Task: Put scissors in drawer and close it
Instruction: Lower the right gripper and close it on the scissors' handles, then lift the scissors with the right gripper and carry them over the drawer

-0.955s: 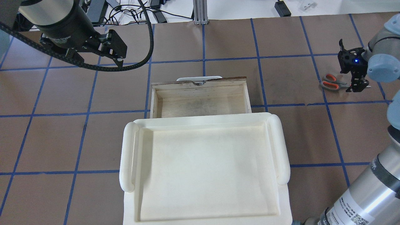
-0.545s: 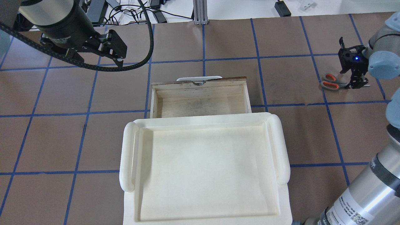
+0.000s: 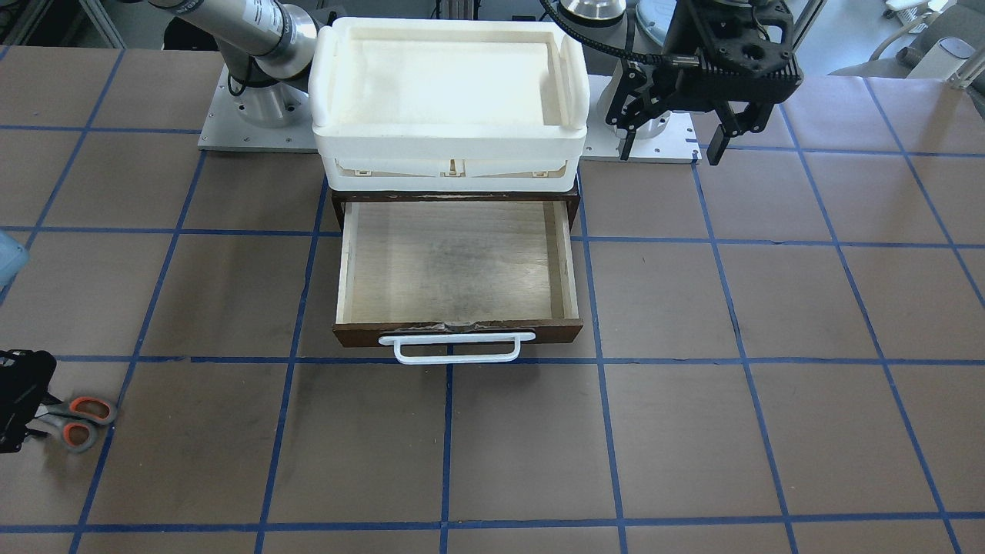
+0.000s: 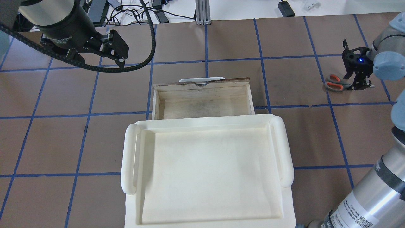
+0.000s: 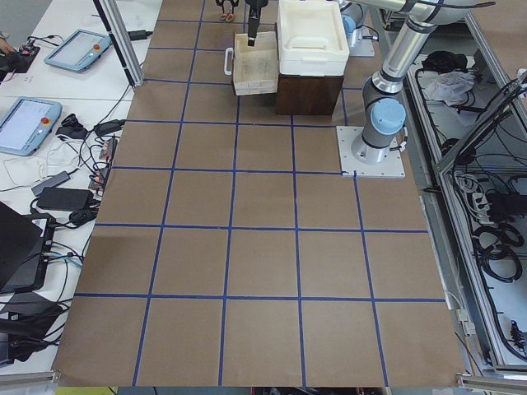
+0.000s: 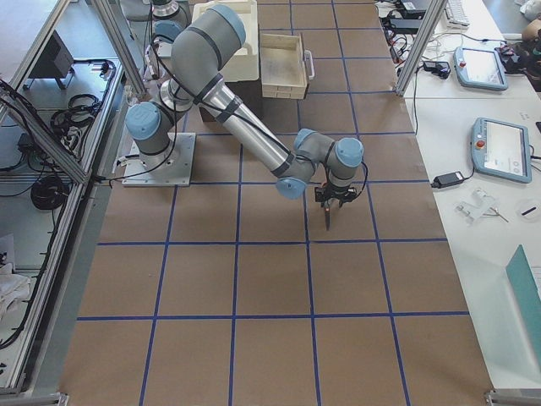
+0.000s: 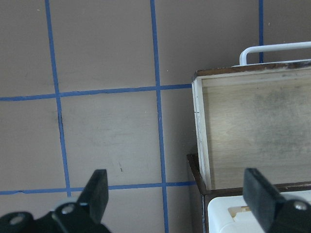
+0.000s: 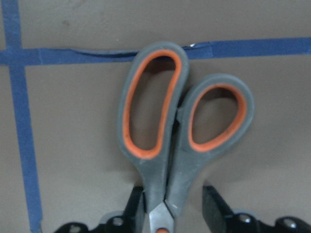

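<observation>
The scissors [image 4: 336, 83], with grey handles and orange-red inner loops, lie flat on the brown table at the far right, at the far left in the front view [image 3: 77, 422]. My right gripper [image 4: 359, 85] is down over their blade end. In the right wrist view its fingers [image 8: 214, 211] stand on either side of the scissors [image 8: 180, 126] near the pivot, with a small gap on one side, so it is open. The dark wooden drawer [image 4: 202, 106] is pulled open and empty, with its white handle [image 3: 456, 348] on the front. My left gripper [image 4: 118, 52] is open and empty, high at the left of the drawer.
A white plastic tray [image 4: 284, 148] sits on top of the dark cabinet that the drawer slides into. Blue tape lines grid the brown table. Cables and a metal post [image 4: 202, 12] lie past the table's far edge.
My right gripper has come down lower over the scissors' blade end and shifted slightly. The scissors, the drawer and the left arm have not moved.
</observation>
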`<state>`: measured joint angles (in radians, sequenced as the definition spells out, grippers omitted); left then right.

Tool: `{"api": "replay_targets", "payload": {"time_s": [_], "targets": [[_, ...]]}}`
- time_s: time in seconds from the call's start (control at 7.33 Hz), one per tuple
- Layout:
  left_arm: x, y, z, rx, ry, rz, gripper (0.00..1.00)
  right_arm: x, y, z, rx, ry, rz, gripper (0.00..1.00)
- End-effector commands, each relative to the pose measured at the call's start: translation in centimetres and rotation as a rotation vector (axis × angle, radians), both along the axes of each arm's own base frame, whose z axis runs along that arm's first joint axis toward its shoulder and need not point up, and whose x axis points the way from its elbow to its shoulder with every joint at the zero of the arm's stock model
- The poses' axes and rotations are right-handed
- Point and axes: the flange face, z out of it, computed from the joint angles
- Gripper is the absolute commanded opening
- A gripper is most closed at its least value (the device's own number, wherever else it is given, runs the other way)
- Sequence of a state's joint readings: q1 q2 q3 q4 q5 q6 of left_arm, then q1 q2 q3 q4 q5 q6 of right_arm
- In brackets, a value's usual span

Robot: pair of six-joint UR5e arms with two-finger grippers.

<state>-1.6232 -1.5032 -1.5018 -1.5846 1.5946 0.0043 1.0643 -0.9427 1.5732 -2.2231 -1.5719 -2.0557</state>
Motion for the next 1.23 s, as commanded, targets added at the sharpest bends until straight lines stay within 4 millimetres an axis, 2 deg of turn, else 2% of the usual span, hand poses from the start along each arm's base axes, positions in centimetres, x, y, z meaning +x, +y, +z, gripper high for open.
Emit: {"api": "replay_targets", "payload": {"time_s": [0.0, 0.27, 0.41, 0.55, 0.82, 1.09], "targets": [[0.1, -0.1, -0.1, 0.002, 0.002, 0.001, 1.00, 0.4, -0.1, 1.6, -0.015, 0.017, 0.012, 0.00], [0.2, -0.1, -0.1, 0.002, 0.002, 0.004, 1.00, 1.2, -0.4, 2.7, -0.030, 0.028, 0.042, 0.00], [0.2, 0.0, 0.1, -0.003, -0.001, 0.005, 1.00, 2.6, -0.4, 5.2, -0.051, 0.037, 0.061, 0.00], [0.3, -0.1, 0.1, -0.001, 0.002, 0.007, 1.00, 5.3, 0.0, 7.3, -0.022, 0.005, 0.075, 0.00], [0.1, 0.2, 0.2, -0.003, 0.009, 0.005, 1.00, 12.4, 0.3, 11.6, -0.021, 0.025, 0.136, 0.00], [0.4, 0.0, 0.1, -0.001, 0.013, 0.009, 1.00, 20.4, 3.4, 17.9, 0.012, 0.009, 0.121, 0.00]]}}
